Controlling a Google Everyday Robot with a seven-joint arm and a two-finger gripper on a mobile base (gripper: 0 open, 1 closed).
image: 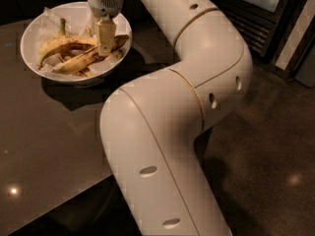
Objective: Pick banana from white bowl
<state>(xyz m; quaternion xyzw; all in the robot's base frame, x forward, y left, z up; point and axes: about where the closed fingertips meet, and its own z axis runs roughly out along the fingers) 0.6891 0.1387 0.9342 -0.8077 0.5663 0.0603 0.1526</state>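
The white bowl (30, 27) stands at the far left of the dark table, lined with crinkled white paper. The banana (83, 60), long and brown-streaked, lies across the bowl from lower left to upper right. A shorter curved yellow banana (59, 44) with an upright green stem lies behind it. My gripper (104, 37) hangs straight down from the wrist into the bowl's right half. Its tip rests at the right part of the long banana and covers a short stretch of it.
The dark glossy table (49, 136) has its front edge at the lower left. My large white arm (167, 122) bends over the table's right edge. A dark cabinet with a glass front (256, 14) stands at the back right, above speckled floor (275, 171).
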